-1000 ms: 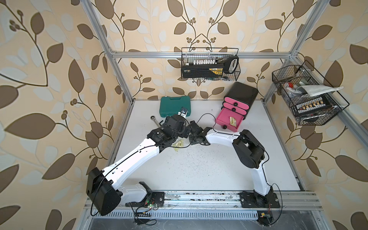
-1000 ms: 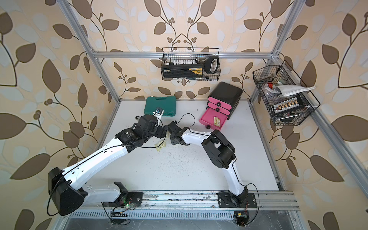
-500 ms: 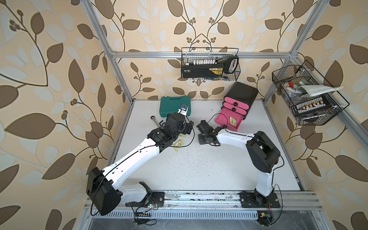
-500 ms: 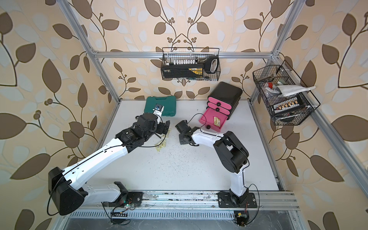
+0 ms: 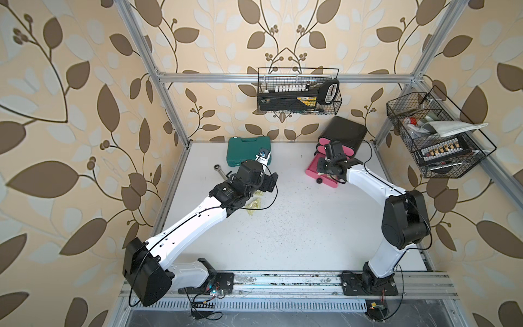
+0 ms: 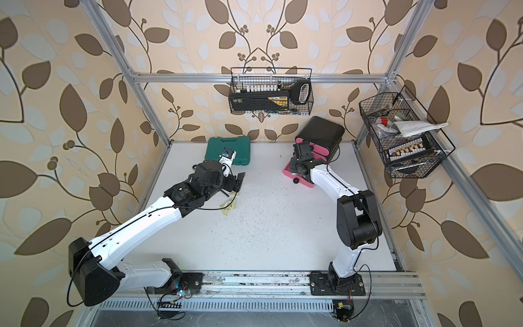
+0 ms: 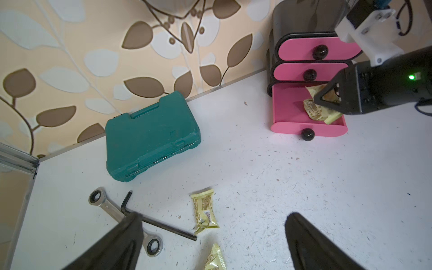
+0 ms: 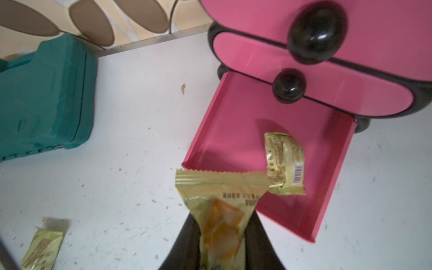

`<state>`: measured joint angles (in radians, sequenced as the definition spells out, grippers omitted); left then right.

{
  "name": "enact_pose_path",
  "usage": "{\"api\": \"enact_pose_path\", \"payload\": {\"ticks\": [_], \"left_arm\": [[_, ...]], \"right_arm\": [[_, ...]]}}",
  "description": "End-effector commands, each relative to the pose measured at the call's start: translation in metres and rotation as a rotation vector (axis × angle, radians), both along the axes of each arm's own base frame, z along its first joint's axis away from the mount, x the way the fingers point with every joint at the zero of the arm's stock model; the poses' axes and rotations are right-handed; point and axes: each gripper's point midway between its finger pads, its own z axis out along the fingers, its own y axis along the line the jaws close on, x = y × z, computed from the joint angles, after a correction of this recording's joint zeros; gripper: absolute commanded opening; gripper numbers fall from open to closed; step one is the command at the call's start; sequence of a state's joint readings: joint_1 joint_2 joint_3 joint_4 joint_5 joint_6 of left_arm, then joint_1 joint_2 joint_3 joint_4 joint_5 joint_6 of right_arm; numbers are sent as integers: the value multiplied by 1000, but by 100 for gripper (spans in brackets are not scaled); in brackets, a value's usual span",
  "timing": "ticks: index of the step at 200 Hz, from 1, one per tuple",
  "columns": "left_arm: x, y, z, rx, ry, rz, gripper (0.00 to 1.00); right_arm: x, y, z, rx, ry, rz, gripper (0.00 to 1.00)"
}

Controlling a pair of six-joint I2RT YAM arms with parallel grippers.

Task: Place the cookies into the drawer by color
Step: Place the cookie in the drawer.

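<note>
Right hand [image 8: 224, 219] pinches a yellow-green cookie [image 8: 217, 201] over the open bottom drawer [image 8: 233, 131], one packet [image 8: 284, 161] already inside. Left hand [image 7: 214, 219] spread wide, two cookies [image 7: 205, 210] beneath it on the speckled white bench [image 5: 297, 226], leaf wallpaper [image 5: 215, 42] beyond.

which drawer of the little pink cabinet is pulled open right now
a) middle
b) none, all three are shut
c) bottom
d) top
C: the bottom drawer stands pulled out with a yellow-green cookie packet lying in it, while the top drawer and the middle drawer sit flush; the right gripper grips a second cookie packet.
</note>
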<state>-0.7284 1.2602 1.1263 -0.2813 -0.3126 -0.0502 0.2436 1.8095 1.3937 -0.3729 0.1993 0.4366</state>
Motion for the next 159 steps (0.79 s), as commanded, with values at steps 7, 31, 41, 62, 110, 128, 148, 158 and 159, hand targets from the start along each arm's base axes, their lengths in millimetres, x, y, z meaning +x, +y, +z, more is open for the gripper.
{"api": "enact_pose_path", "payload": {"ticks": [7,31,41,62,110,128,148,158,159], "left_arm": [[-1,-8,16,-29,-42,-31,98],[1,-9,14,-22,-40,-31,99],[1,-9,13,-22,-38,-33,98],[1,-10,11,-16,-37,-35,98],[2,-11,10,-13,-38,-38,98],[1,-11,10,-15,-36,-42,98],[1,-12,9,-15,-36,-45,98],[2,-11,10,-14,-39,-42,98],[2,-11,9,-12,-39,-41,98]], "right_arm": [[19,-10,-24,0,46,-12,25],[31,-15,-46,15,71,-44,26],[35,-15,-54,21,79,-50,26],[42,-14,-68,22,96,-62,26],[43,-33,-88,10,121,-130,28],[40,-40,-89,15,127,-148,31],[35,-40,-85,24,123,-146,38],[32,-39,-81,34,115,-143,42],[32,-39,-80,35,114,-143,42]]}}
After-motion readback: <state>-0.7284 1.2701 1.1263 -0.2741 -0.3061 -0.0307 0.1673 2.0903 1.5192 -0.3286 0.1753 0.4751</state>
